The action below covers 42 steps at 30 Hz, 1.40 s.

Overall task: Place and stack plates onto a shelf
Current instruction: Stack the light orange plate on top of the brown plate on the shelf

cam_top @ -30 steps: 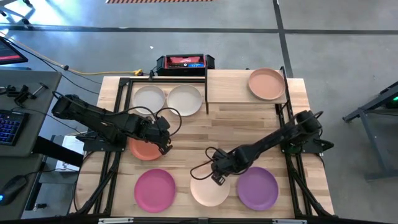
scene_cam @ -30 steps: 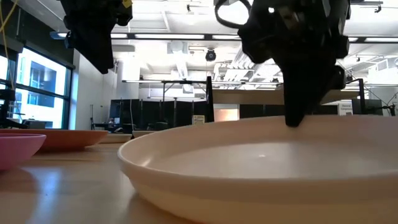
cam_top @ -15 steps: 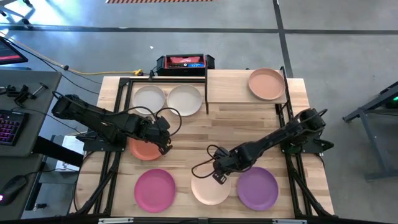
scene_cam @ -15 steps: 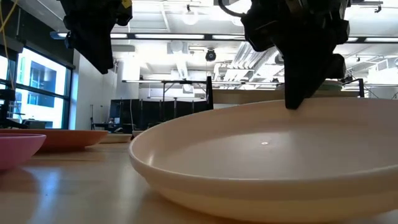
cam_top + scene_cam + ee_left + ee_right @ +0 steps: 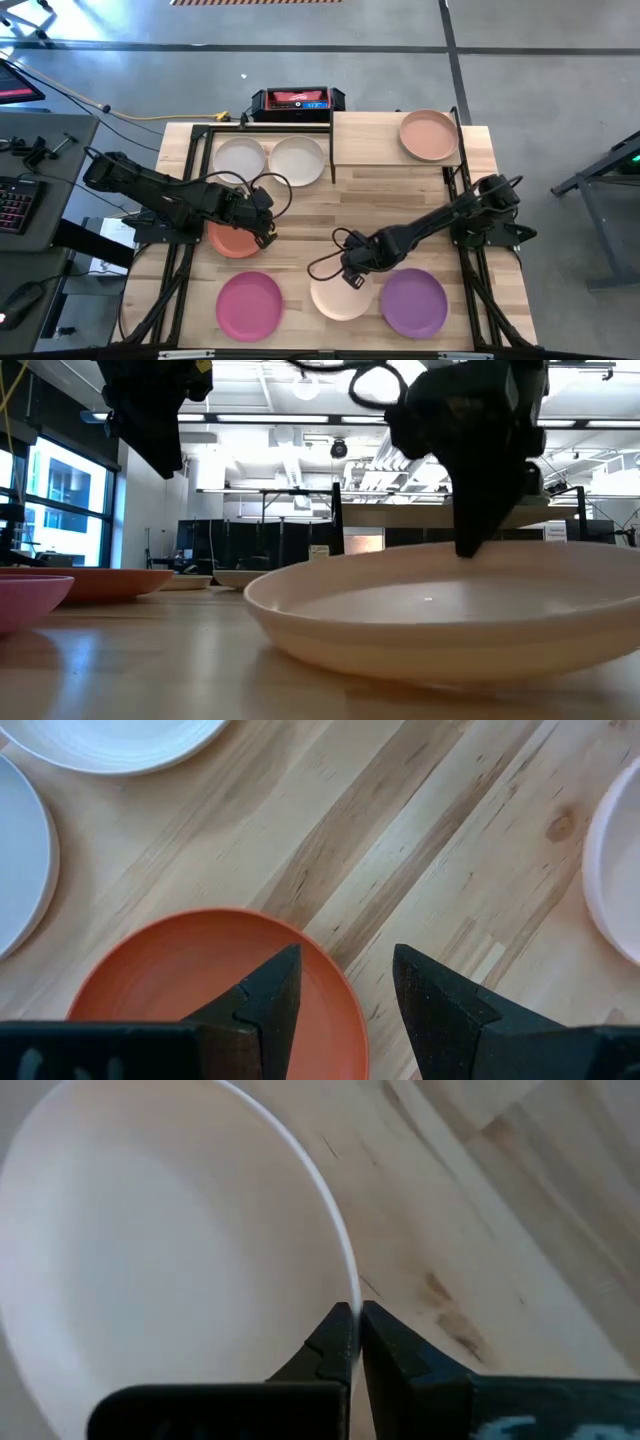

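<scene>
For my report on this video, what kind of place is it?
Probably a robotics lab or workshop hall: a bare concrete floor, a keyboard on a side desk, and exposed ceiling lights and ducts behind the wooden table.

Illumination is bright and even, supplied by overhead ceiling strip lights visible in the low view, with daylight entering at a window on that view's left. Against this backlight both arms read as near-black silhouettes. The tabletop shows only soft, short shadows under the arms from above. A small specular dot sits on the cream plate. In the right wrist view the cream plate's interior is washed out, nearly featureless, and the nearest finger edges are soft.
</scene>
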Motion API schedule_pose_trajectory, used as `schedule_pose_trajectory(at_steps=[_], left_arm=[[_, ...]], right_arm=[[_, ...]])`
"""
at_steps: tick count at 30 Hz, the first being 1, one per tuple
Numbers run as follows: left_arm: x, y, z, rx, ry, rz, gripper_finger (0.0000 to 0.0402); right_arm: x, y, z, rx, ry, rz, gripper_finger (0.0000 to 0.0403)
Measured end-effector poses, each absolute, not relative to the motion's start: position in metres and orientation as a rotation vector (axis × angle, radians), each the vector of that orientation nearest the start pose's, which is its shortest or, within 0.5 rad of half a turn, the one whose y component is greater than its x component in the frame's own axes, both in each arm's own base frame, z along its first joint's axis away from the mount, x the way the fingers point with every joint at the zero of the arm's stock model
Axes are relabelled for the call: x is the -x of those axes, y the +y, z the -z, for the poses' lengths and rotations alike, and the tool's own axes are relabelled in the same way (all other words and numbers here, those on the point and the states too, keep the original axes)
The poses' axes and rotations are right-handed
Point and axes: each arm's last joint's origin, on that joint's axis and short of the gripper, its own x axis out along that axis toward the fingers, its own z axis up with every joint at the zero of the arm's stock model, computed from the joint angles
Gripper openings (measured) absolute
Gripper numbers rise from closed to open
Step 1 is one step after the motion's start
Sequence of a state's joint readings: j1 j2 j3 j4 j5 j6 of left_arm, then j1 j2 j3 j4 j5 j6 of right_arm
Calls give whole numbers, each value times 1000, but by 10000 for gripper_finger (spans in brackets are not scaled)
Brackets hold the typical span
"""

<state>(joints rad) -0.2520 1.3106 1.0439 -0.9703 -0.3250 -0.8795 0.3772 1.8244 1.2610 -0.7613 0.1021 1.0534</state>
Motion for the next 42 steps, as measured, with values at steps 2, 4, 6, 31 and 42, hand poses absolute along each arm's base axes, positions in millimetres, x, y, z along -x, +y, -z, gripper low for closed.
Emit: schedule_pose_trajectory(at_steps=[2,4,6,31,42], left_arm=[[-230,-50,-262,422,1049,-564,149],[-230,-50,-262,422,1049,-564,149],[-230,-50,-262,422,1049,-563,149],[-230,-50,-262,421,1050,-564,149],[-230,-50,-262,432,1051,-565,149]], right_arm=[[-326,124,-182,-574,1261,459,0],[-327,124,-182,-573,1258,462,0],[-327,123,-182,-573,1254,464,0],[-335,120,-168,-565,1302,409,1],[-335,116,-168,-475,1325,353,1]])
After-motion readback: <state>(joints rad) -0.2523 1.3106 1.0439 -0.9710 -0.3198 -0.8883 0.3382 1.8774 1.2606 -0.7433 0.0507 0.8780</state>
